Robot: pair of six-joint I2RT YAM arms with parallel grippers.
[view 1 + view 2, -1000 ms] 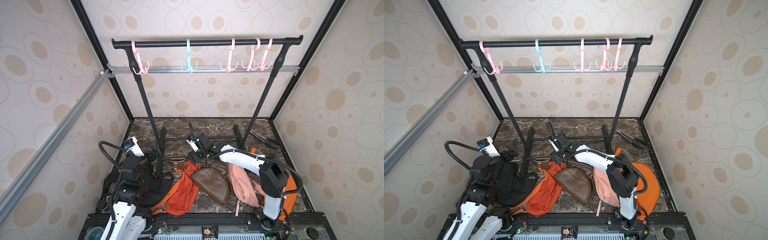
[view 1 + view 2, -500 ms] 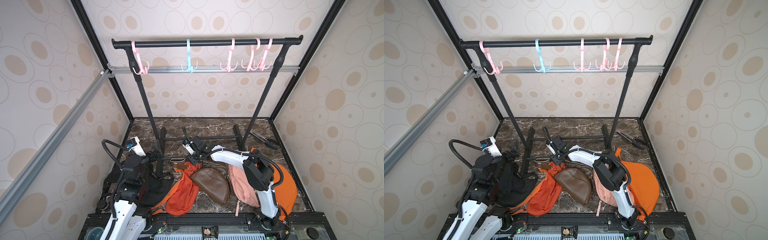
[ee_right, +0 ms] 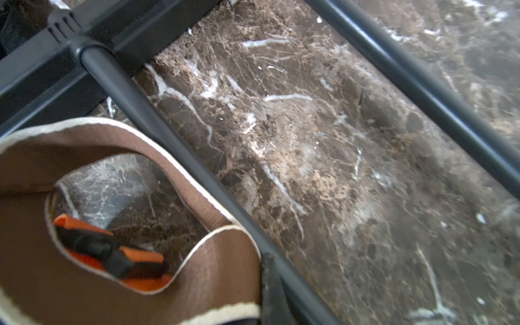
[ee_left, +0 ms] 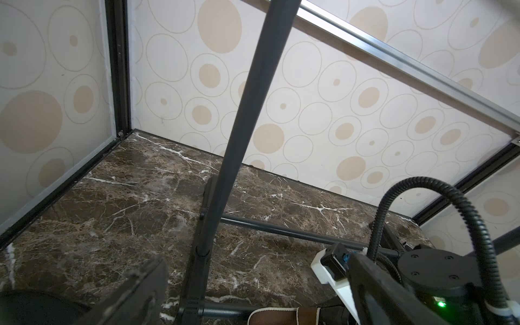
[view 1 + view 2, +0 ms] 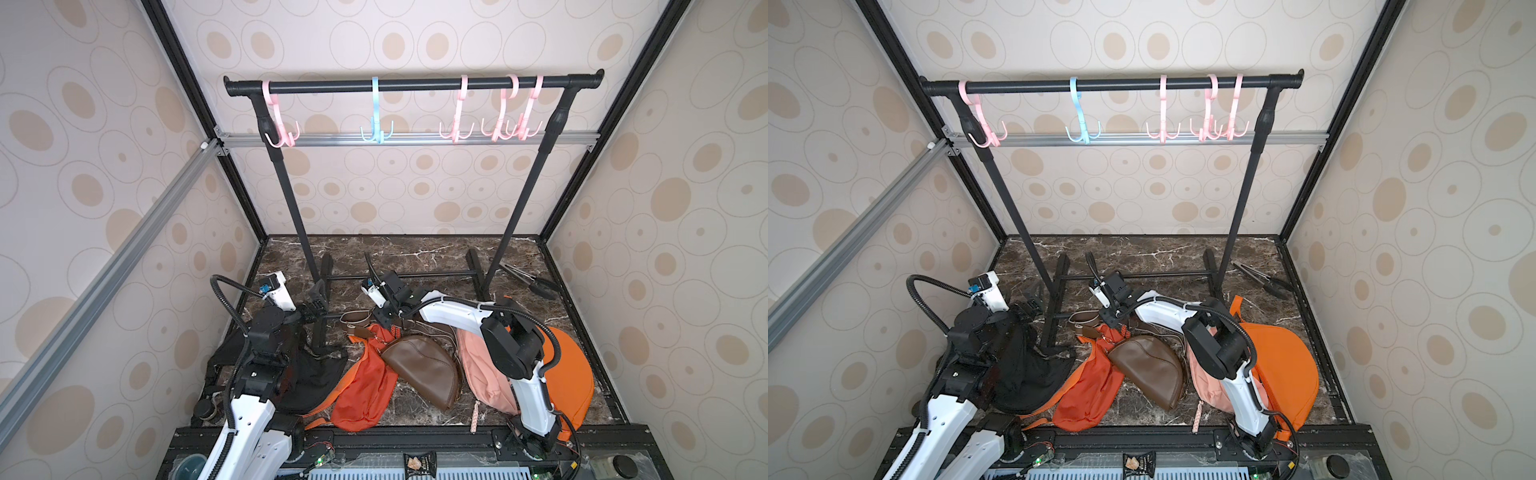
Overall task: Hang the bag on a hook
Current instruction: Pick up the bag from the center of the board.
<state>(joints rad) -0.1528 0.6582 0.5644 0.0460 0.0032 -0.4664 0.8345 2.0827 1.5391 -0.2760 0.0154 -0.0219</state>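
The right end effector is down at the bench, closed, right against the brown strap of the brown bag. In the right wrist view the strap lies touching the dark finger. Whether it is actually pinched cannot be told. The strap forms an open loop flat on the marble, and one side of it lies against the rack's low crossbar. An orange strap with a black buckle shows through the loop.

The brown bag lies flat just behind this end effector, toward the arm bases. Its long axis runs diagonally away from the end effector toward the front edge of the bench, and its strap end is the end nearest the fingers. A small orange bag touches it on one side and a pink bag lies just beside it on the other. A larger orange bag lies beyond the pink one.

The rack's top bar stands high above the end effector. It carries one blue hook and four pink hooks, all bare.

The left end effector has its jaws spread wide and holds nothing. It sits beside the rack's left upright, and a black bag lies under its arm.
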